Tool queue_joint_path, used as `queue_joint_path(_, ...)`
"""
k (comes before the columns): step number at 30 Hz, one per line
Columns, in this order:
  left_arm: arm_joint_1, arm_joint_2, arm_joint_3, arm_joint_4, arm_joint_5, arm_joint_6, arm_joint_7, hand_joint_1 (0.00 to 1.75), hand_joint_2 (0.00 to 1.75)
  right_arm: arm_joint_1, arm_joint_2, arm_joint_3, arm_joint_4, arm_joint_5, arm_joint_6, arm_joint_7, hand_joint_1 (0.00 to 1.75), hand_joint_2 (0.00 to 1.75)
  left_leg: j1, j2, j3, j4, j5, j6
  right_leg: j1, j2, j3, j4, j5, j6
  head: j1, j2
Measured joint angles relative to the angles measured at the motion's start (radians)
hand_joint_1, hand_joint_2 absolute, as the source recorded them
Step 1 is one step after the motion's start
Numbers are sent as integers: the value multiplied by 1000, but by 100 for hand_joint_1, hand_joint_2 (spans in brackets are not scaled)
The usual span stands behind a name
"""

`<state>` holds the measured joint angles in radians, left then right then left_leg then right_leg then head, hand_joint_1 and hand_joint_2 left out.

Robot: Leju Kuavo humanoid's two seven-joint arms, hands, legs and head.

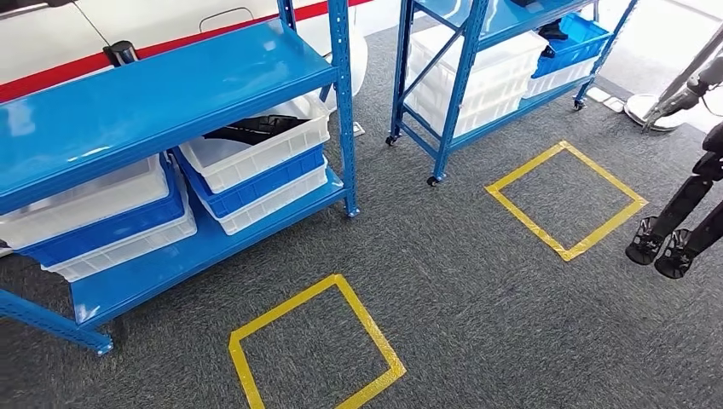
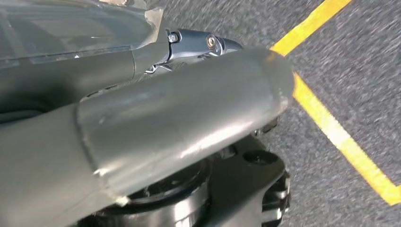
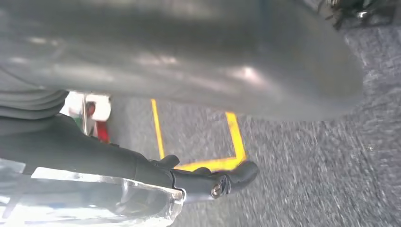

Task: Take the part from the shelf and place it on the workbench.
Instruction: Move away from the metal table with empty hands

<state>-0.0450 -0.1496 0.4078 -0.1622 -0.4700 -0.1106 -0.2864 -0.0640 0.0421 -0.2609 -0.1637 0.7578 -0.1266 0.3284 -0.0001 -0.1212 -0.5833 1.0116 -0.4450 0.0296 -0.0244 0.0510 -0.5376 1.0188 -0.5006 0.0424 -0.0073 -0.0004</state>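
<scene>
Barely begun: facing the shelf, part unpicked, left robot hand and right robot hand both empty, fingers apart.

Open carpet fronts shelf (bins crowd below).

Grey carpet w/ yellow tape squares; two blue shelf racks

left robot hand, right robot hand, both hanging
</scene>
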Motion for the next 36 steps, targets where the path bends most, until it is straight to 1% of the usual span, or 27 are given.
queue_joint_path(1, 2, 0, 0, 0, 0, 0, 0, 0, 0, -2, 0, 0, 0, 0, 0, 0, 0, 0, 2, -7, -3, 0, 1, -5, 0, -9, 2, -2, 3, -11, -1, 0)
queue_joint_path(2, 4, 1, 0, 0, 0, 0, 0, 0, 0, -3, 0, 0, 0, 0, 0, 0, 0, 0, 3, -3, -6, 2, 1, -8, 0, -18, 5, -3, 5, -18, -2, 0)
queue_joint_path(4, 6, 2, 0, 0, 0, 0, 0, 0, 0, -2, 1, 0, 0, 0, 0, 0, 0, 0, 5, 43, -25, 42, -24, -17, -1, -36, 5, -4, 8, -31, -8, 0)
queue_joint_path(6, 3, 2, 0, 0, 0, 0, 1, 0, 0, 1, 1, 0, 0, 0, 0, 0, 0, 0, 4, 100, -82, 162, -89, -25, 3, -59, 5, -5, 6, -40, -16, 0)
queue_joint_path(7, 2, 2, 0, 0, 0, 0, 1, 0, 0, 3, 1, 0, 0, 1, 0, 0, 0, 0, 5, 112, -118, 233, -120, -27, 6, -74, 4, -5, 5, -43, -18, 0)
queue_joint_path(8, 2, 2, 0, 0, 0, 0, 1, 0, 0, 4, 0, 0, 0, 2, 0, 0, 0, 0, 6, 117, -144, 285, -136, -27, 8, -87, 4, -5, 3, -45, -18, 0)
queue_joint_path(9, 3, 2, 0, 0, 0, 0, 1, 0, 0, 4, 0, 0, 0, 2, 0, 0, 0, 0, 6, 119, -153, 301, -133, -25, 11, -100, 4, -5, 2, -47, -18, 0)
queue_joint_path(10, 5, 2, 0, 0, 0, 0, 1, 0, 0, 3, 0, 0, 0, 3, 0, -1, 0, 0, 6, 121, -139, 274, -110, -21, 13, -112, 6, -5, 0, -49, -18, 0)
queue_joint_path(11, 5, 2, 0, 0, 0, 0, 1, 0, 0, 2, 0, 0, 0, 4, 0, -1, 0, 0, 4, 130, -106, 211, -77, -14, 16, -123, 9, -5, -1, -51, -18, 0)
queue_joint_path(13, 2, 4, 0, 0, 0, 1, 3, 0, 0, 0, 2, 0, 0, 4, 0, -2, 0, 0, -8, 171, -32, 71, -28, 7, 22, -144, 14, -5, -6, -51, -17, 0)
queue_joint_path(15, -3, 7, 0, -1, 0, 3, 8, 0, 0, -2, 4, 0, 0, 4, 0, -4, 0, 0, -18, 193, -5, 13, -19, 20, 25, -164, 17, -6, -11, -45, -15, 0)
queue_joint_path(17, -3, 8, 0, -1, 0, 3, 13, 0, 0, -4, 6, 0, 0, 4, 0, -6, 0, 0, -17, 170, -2, 4, -14, 26, 26, -180, 22, -10, -13, -37, -16, 0)
queue_joint_path(18, -1, 8, 0, -1, 0, 3, 15, 0, 0, -5, 6, 0, -1, 5, 0, -6, 0, 0, -14, 158, 4, -9, -8, 29, 27, -168, 23, -4, -19, -34, -14, 0)
queue_joint_path(19, -1, 8, 0, -1, 0, 3, 16, 0, 0, -5, 7, 0, -1, 5, 0, -7, 0, 0, -9, 145, 11, -21, 0, 34, 27, -144, 16, 18, -31, -33, -14, 0)
queue_joint_path(21, -4, 7, 0, -1, 1, 3, 17, 0, 0, -4, 5, 0, -1, 7, -1, -8, 0, 0, -3, 119, 19, -35, 11, 38, 22, -82, -31, 122, -79, -35, -9, 0)
queue_joint_path(23, -6, 6, 0, -1, 5, 3, 17, 0, 0, 0, 2, 0, -1, 10, 0, -9, 0, 0, -2, 89, 18, -34, 12, 38, 17, -61, -92, 238, -121, -32, -6, 0)
queue_joint_path(24, -5, 6, 0, -1, 7, 3, 17, 0, 0, 1, 0, 0, -1, 12, 1, -10, 0, 0, -1, 74, 18, -33, 12, 37, 14, -59, -106, 258, -121, -26, -7, 0)
queue_joint_path(25, -3, 6, 1, -1, 8, 3, 17, 0, 0, 2, -1, 0, -1, 14, 2, -11, 0, 0, 0, 58, 19, -32, 11, 34, 11, -57, -101, 238, -103, -15, -7, 0)
queue_joint_path(26, -2, 6, 1, -1, 9, 3, 17, 0, 0, 2, -2, 0, -1, 16, 2, -12, 0, 0, 3, 43, 19, -29, 10, 30, 6, -51, -79, 181, -72, -3, -7, 0)
queue_joint_path(27, -2, 6, 2, -1, 10, 3, 17, 0, 0, 1, -3, 0, -1, 17, 2, -14, 0, 0, 6, 28, 19, -24, 7, 24, -1, -35, -49, 108, -39, 8, -7, 0)
queue_joint_path(28, -2, 6, 2, -1, 10, 3, 17, 0, 0, 1, -3, 0, 0, 18, 2, -15, 0, 0, 6, 15, 17, -17, 3, 16, -4, -18, -23, 46, -14, 14, -4, 0)
queue_joint_path(29, -2, 7, 2, -1, 10, 3, 17, 0, 0, 0, -3, 0, 0, 18, 3, -16, 0, 0, 5, 5, 14, -12, -1, 10, -6, -4, -6, 7, 1, 13, -2, 0)
queue_joint_path(30, -1, 8, 2, -1, 10, 2, 17, 0, 0, -1, -3, 0, 0, 18, 3, -17, 0, 0, 4, -3, 10, -8, -3, 3, -5, 4, 1, -8, 5, 6, -1, 0)
queue_joint_path(32, 1, 9, 2, -1, 10, 2, 17, 0, 0, -4, -3, 0, 1, 17, 3, -18, 0, 0, 5, -17, 5, -7, -3, -5, -3, -10, 4, -6, 6, -12, -3, 0)
queue_joint_path(33, 3, 10, 2, -1, 10, 2, 16, 0, 0, -5, -3, 0, 1, 16, 3, -18, 0, 0, 7, -10, 2, -2, -6, -9, -4, -19, 6, -7, 7, -19, -5, 0)
queue_joint_path(34, 5, 11, 2, -1, 9, 3, 15, 0, 0, -4, -2, 0, 1, 15, 1, -20, 0, 0, 8, 12, -7, 16, -17, -12, -5, -28, 7, -8, 8, -26, -8, 0)
queue_joint_path(36, 4, 12, 2, -1, 8, 0, 10, 0, 0, -2, 0, -1, 1, 9, -2, -28, 0, 0, 8, 79, -55, 116, -72, -21, -1, -47, 9, -9, 5, -36, -15, 0)
